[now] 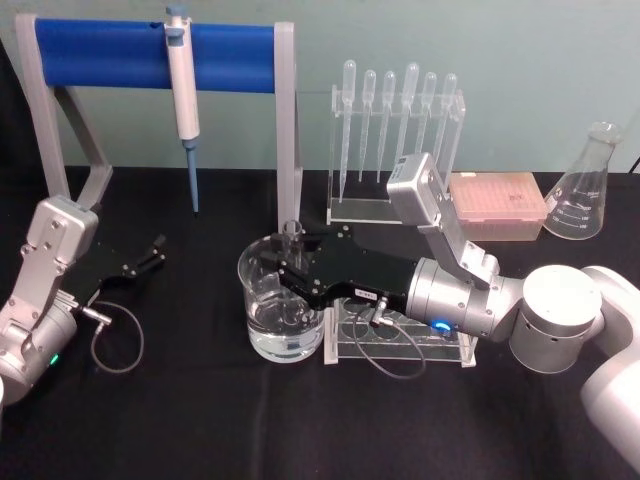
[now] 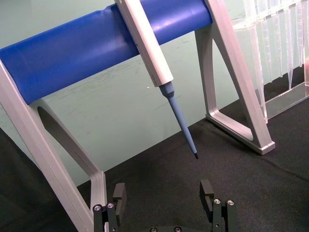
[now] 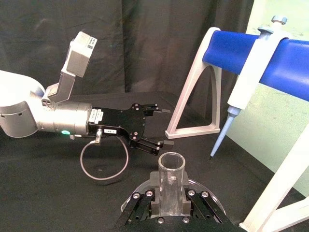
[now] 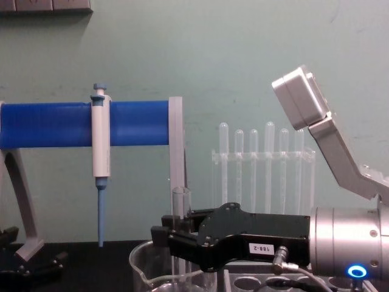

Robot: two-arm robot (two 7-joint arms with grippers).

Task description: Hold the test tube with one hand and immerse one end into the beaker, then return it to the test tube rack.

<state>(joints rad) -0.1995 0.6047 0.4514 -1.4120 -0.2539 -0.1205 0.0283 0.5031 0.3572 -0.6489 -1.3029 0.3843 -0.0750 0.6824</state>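
Observation:
The test tube [image 1: 291, 238] stands upright with my right gripper [image 1: 290, 264] shut on its middle. Its lower part reaches down inside the beaker [image 1: 281, 305], which holds clear water in its bottom third; I cannot tell whether the tube's tip touches the water. From the chest, the tube [image 4: 180, 210] rises above the beaker's rim [image 4: 141, 258], and the right gripper [image 4: 173, 238] grips it from the right. In the right wrist view the tube's open mouth [image 3: 171, 166] sticks up between the fingers. My left gripper [image 1: 152, 253] rests open at the left, apart from the beaker.
A blue-barred stand [image 1: 150, 55] with a hanging pipettor [image 1: 182, 90] is at the back left. Behind the beaker are a pipette rack [image 1: 395, 140], a pink tip box [image 1: 495, 200] and a conical flask [image 1: 588, 185]. A tube rack [image 1: 400, 345] lies under my right wrist.

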